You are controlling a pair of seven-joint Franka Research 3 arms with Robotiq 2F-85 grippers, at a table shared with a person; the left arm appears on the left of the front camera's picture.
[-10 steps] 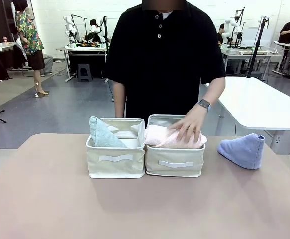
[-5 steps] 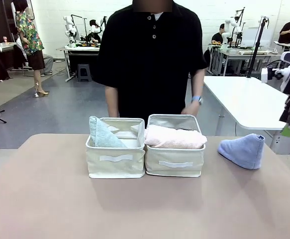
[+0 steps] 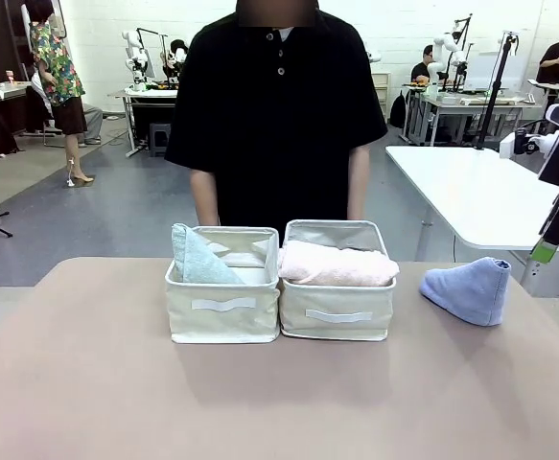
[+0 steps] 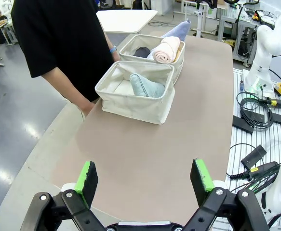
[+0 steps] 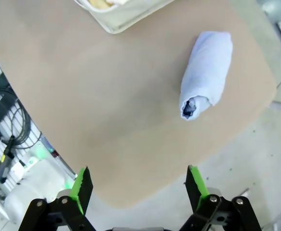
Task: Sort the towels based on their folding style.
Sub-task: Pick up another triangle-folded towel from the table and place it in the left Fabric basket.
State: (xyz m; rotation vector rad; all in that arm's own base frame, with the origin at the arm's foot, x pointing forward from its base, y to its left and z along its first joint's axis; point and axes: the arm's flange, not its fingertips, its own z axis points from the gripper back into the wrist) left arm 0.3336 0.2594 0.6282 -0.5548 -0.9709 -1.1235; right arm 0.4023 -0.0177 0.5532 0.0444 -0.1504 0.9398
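A light blue towel (image 3: 469,289) is laid by the table's (image 3: 260,402) right edge. A mint towel (image 3: 200,259) and a pink towel (image 3: 338,264) are kept in baskets (image 3: 223,321). The left gripper (image 4: 145,175) and right gripper (image 5: 138,187) are held open, empty.

The left tool (image 4: 145,177) hangs with its fingers spread wide, holding nothing. The right tool (image 5: 140,185), raised at 3 o'clock in the front view, is spread likewise.

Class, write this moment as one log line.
left gripper open | right gripper open | light blue towel on table | mint green towel in left basket | pale pink towel in right basket
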